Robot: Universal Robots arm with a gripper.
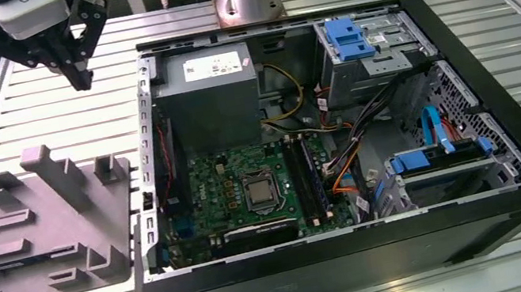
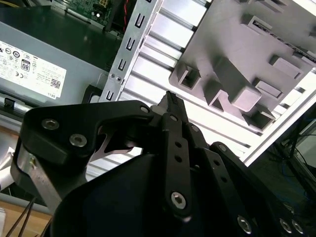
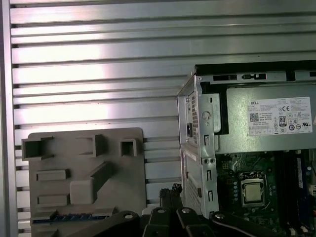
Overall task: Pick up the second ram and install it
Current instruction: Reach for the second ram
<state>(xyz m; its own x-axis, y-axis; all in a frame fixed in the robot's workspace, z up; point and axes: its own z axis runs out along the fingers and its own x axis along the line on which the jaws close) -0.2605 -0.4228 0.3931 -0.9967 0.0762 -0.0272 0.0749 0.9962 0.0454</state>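
In the exterior view, the gripper (image 1: 81,79) hangs over the slatted table (image 1: 43,128), beyond the grey tray (image 1: 113,220) and well apart from it. Its jaws are pinched together with nothing between them. The second ram (image 1: 28,257) lies low in the tray's near slot, far from the fingertips. Its long axis runs along the table slats, end to end across the exterior view's left and right. The memory slots (image 1: 303,174) on the motherboard (image 1: 223,176) run roughly crosswise to that. My main worry is the stick reaching the board without being turned to match and being pressed in skewed.

In the second wrist view, the gripper (image 2: 170,98) tips meet at a point, with the tray (image 2: 232,39) and its upright blocks (image 2: 247,96) ahead. I judge that jaws this narrow would land on the stick's top edge instead of straddling it. The blocks could also snag a finger on a careless approach.

In the first wrist view, the second ram (image 3: 74,216) sits along the tray edge nearest the gripper (image 3: 171,190), its row of chips visible. I cannot tell whether it stands on edge or leans. If it leans, a grip could close unevenly and let it twist. The computer case (image 3: 195,148) wall stands just beside the tray, so a carried stick could clip that rim.
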